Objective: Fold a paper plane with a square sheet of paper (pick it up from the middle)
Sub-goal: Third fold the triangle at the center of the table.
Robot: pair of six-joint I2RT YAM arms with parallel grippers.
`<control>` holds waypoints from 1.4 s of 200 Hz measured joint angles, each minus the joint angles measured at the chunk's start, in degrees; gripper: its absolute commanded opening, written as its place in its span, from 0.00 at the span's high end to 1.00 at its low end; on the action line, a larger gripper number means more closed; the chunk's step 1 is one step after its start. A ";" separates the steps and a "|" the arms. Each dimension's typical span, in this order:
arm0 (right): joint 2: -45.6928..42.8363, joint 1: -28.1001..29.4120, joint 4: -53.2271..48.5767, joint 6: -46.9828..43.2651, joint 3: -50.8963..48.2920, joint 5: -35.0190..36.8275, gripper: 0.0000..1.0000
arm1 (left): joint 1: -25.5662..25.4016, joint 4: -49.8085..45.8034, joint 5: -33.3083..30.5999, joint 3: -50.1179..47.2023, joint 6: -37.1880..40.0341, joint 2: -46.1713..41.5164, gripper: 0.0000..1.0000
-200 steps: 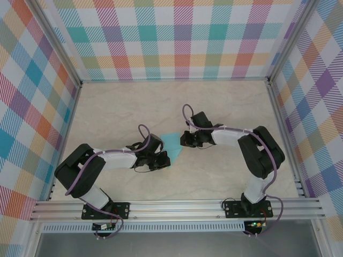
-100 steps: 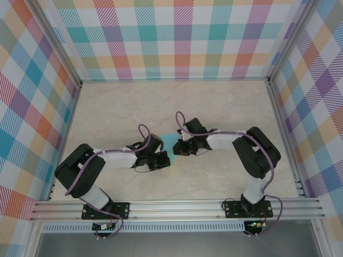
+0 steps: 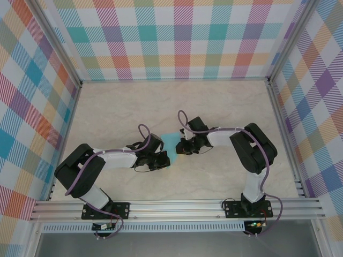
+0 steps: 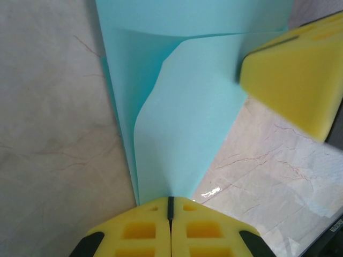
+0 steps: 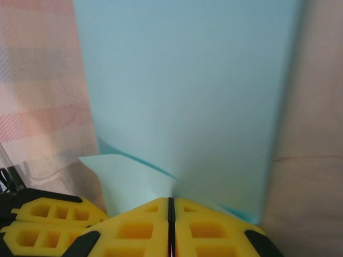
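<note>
One paper sheet (image 4: 182,128), left pincer (image 4: 170,201), right pincer (image 5: 170,201)

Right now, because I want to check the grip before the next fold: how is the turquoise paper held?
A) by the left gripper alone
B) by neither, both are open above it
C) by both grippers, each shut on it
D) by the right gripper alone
A: in the left wrist view the left gripper is shut with the turquoise paper running out from between its fingers, and the right gripper only presses on it from above.
</note>
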 measured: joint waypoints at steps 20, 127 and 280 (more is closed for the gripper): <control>-0.24 -1.64 -1.36 -0.15 0.81 1.81 0.90 | 0.00 0.00 0.00 0.00 0.02 0.00 0.95; -5.92 5.07 0.13 6.08 -0.15 5.73 0.90 | -0.04 -0.02 -0.11 0.07 0.00 0.00 0.95; 0.50 5.07 -2.16 8.57 2.49 4.11 0.91 | -0.02 -5.33 -2.08 1.18 2.27 -8.13 0.76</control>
